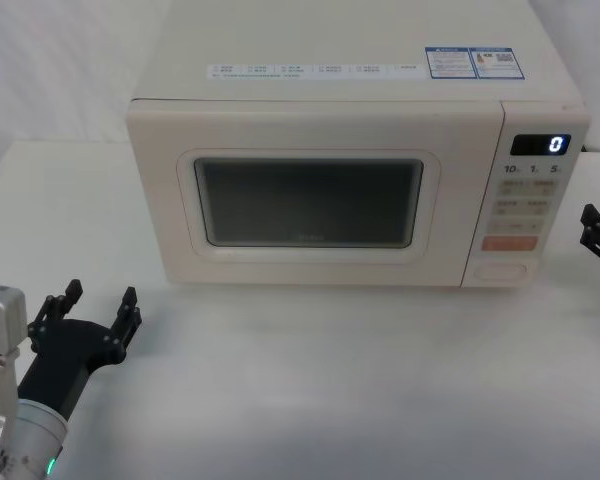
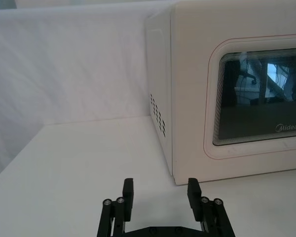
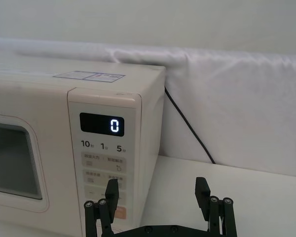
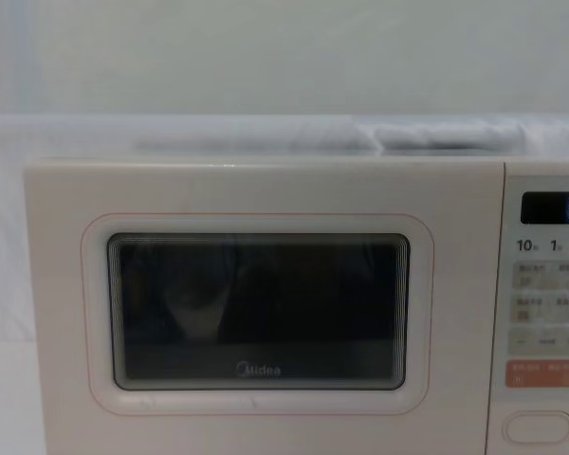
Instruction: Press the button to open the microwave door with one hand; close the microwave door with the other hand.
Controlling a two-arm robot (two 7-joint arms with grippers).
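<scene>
The cream microwave (image 1: 360, 90) stands in the middle of the table with its door (image 1: 310, 200) flush against the front, also seen head-on in the chest view (image 4: 57, 313). The wide pill-shaped button (image 1: 508, 269) sits at the bottom of the keypad strip (image 4: 538, 427), below the orange-pink key. My left gripper (image 1: 102, 300) hovers open over the table, in front of and to the left of the microwave's left corner (image 2: 161, 190). My right gripper (image 3: 157, 190) is open just right of the control panel, at the right edge of the head view (image 1: 598, 235). Neither touches the oven.
A black display (image 1: 540, 144) reads 0. A black power cable (image 3: 187, 128) runs down the white cloth backdrop behind the microwave's right side. White tabletop (image 1: 310, 380) stretches in front of the oven and to its left (image 2: 89, 158).
</scene>
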